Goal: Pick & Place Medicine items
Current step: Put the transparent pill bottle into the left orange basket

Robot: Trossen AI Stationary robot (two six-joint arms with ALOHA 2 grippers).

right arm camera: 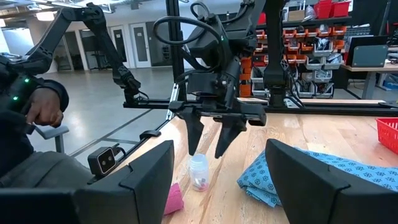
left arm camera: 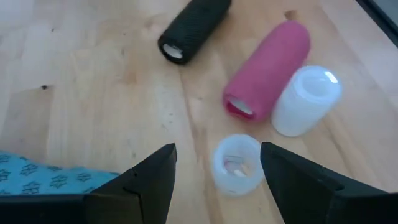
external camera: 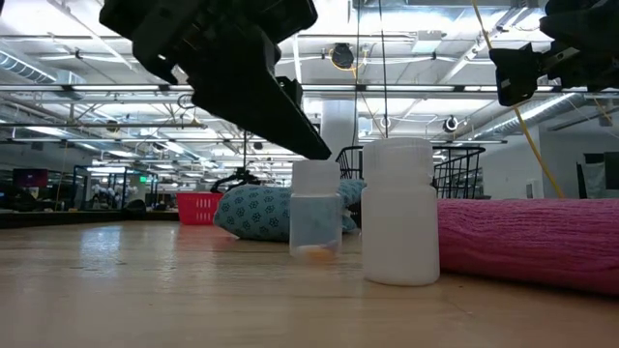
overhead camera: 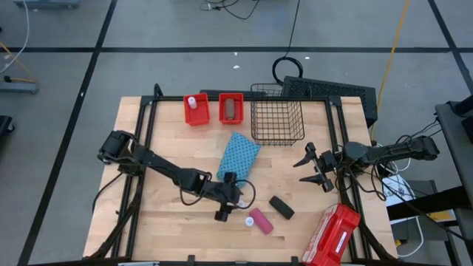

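Between the spread fingers of the left tool [left arm camera: 217, 180] stands a small clear vial [left arm camera: 237, 165] with a white cap, upright on the wooden surface [left arm camera: 93, 93]; the fingers hang on either side of it and are not touching it. Just beyond the vial lies the pink tube [left arm camera: 268, 70] on its side, with a stubby white bottle [left arm camera: 306, 99] touching it. Farther out from the tool, a black tube [left arm camera: 194, 28] lies on its side. Just behind the tool sits the blue patterned cloth [overhead camera: 239, 155]. Well apart, at the far edge, two red bins [overhead camera: 213, 109] stand beside a wire basket [overhead camera: 277, 113]. Off to the other side, the right tool [overhead camera: 314, 167] waits with its fingers spread, holding nothing, near the red case [overhead camera: 332, 235].
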